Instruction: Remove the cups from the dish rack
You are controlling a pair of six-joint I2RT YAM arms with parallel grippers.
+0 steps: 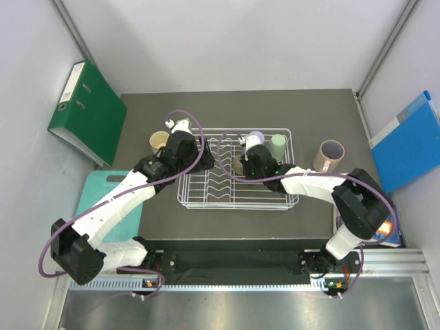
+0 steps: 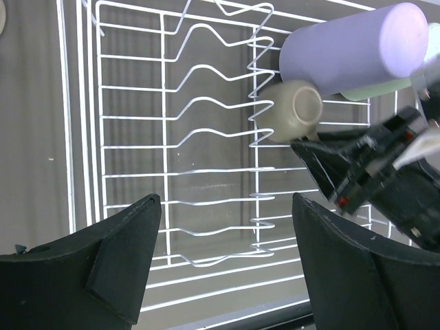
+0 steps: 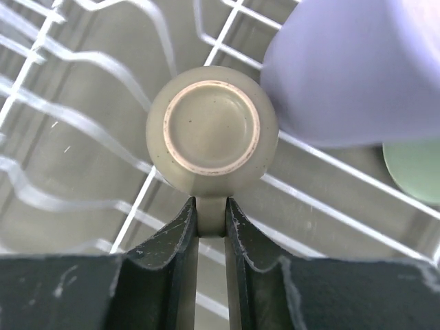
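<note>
Pinching the handle of the small olive mug (image 3: pixel 212 129) with the right gripper (image 3: pixel 211 213), both fingers pressed against it. Lying inside the dish rack (image 1: pixel 234 196), round bottom facing the gripper, just beside the purple tumbler (image 3: pixel 344 69) and near the green cup (image 3: pixel 412 168). Holding the left gripper (image 2: pixel 225 203) spread wide over the rack's zigzag slots, gripping nothing. Sitting on the table (image 1: pixel 206 110) outside the rack: a cream mug (image 1: pixel 159 142) on the left, a pinkish cup (image 1: pixel 330 155) on the right.

Green binder (image 1: pixel 88 113), teal board (image 1: pixel 91 192), blue folder (image 1: pixel 410 141) — right
</note>
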